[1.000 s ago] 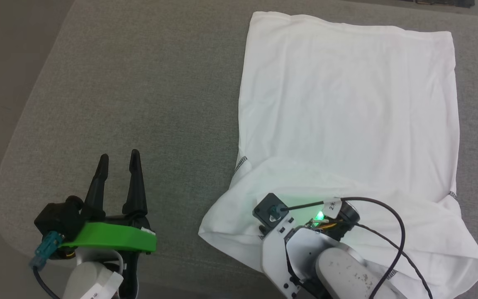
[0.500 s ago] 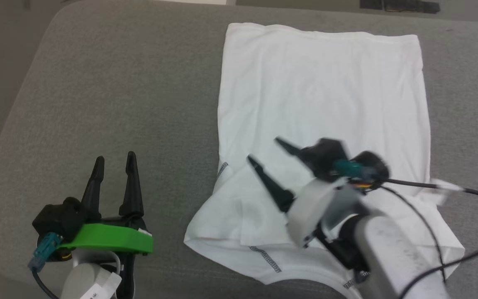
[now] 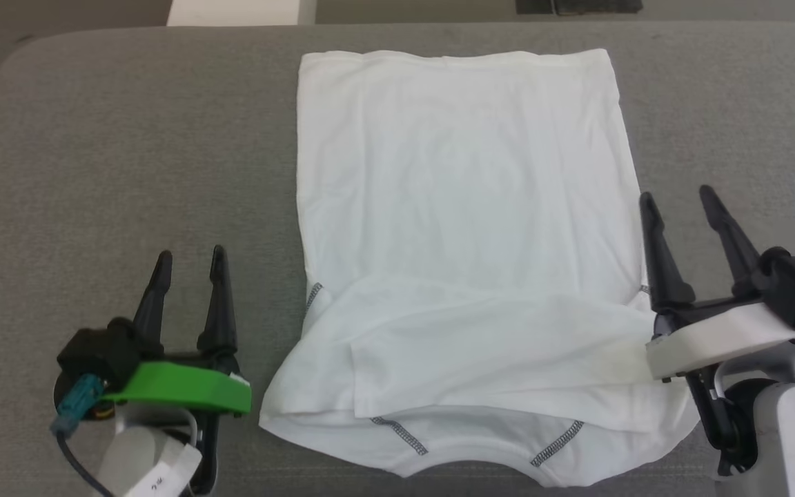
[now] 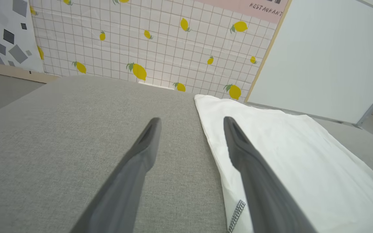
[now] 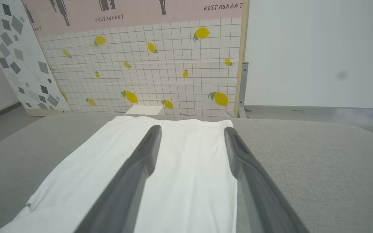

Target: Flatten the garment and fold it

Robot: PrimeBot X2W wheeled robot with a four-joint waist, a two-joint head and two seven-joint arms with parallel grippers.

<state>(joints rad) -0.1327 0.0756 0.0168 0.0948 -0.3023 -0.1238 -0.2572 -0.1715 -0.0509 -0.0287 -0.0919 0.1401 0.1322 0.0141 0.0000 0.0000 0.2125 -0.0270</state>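
1. The garment (image 3: 459,207) lies along the middle of the grey bench (image 3: 128,138). It runs from just short of the far edge down to the near edge.
2. Its far part is spread flat, with straight left and right sides and only faint creases.
3. Its near part is layered. A flap of cloth is folded across the width, and below it a curved, dark-stitched hem sits at the bench's near edge (short runs of zigzag stitching also show at both sides).
4. The near-left corner of the cloth flares out wider than the flat part above it.
5. My left gripper (image 3: 190,252) sits over the near-left part of the bench, apart from the cloth's left side. Its jaws stand wide with nothing between them, fingers pointing toward the far edge.
6. My right gripper (image 3: 676,195) is at the cloth's right side, toward the near-right corner of the bench. Its jaws are spread wide and hold nothing.
7. Its pale mount overlaps the right end of the folded flap in the head view. I cannot tell whether it touches the fabric.
8. A white box (image 3: 239,12) stands beyond the far edge, toward the left.
9. A lemon-print panel (image 5: 141,64) stands behind the box.
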